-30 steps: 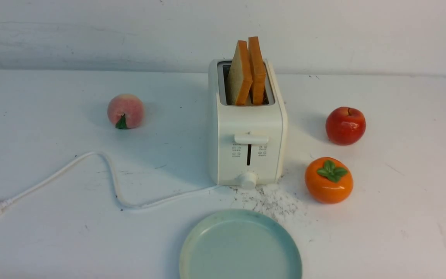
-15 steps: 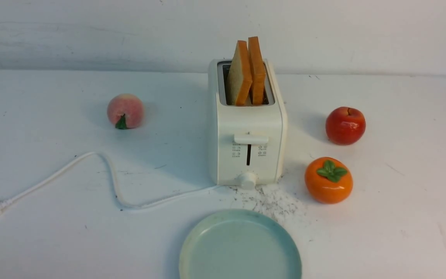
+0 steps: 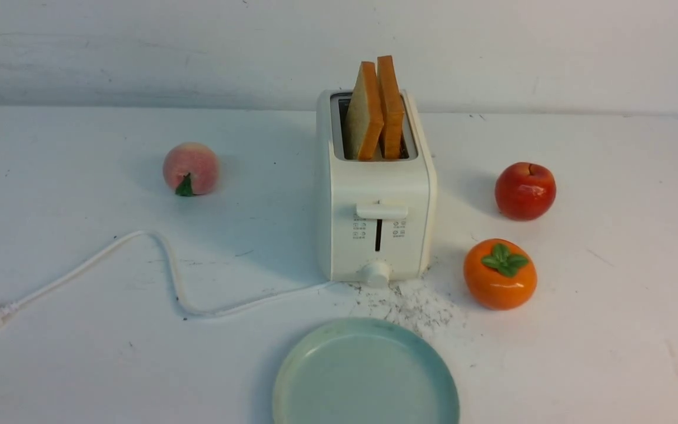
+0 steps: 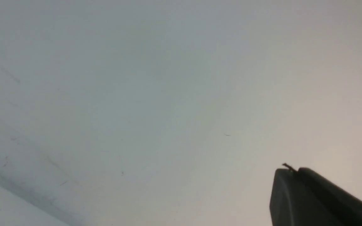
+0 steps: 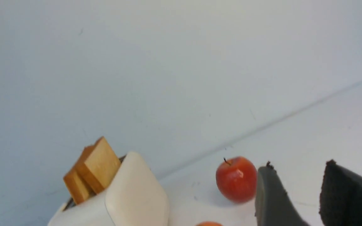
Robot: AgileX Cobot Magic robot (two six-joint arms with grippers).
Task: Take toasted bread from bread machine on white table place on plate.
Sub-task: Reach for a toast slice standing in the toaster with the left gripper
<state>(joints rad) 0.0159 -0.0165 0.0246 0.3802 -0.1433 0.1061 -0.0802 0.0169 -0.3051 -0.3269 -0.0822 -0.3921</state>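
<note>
Toast (image 3: 365, 112) prob. light, crumbly; grip upper crust gently. L hand (image 4: 289, 169) clenched, empty; R hand (image 5: 299, 164) released.

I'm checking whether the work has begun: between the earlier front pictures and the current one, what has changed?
Nothing has visibly moved in the front view. Both toast slices stand in the toaster, and the plate, peach, apple and persimmon sit where they did.
</note>
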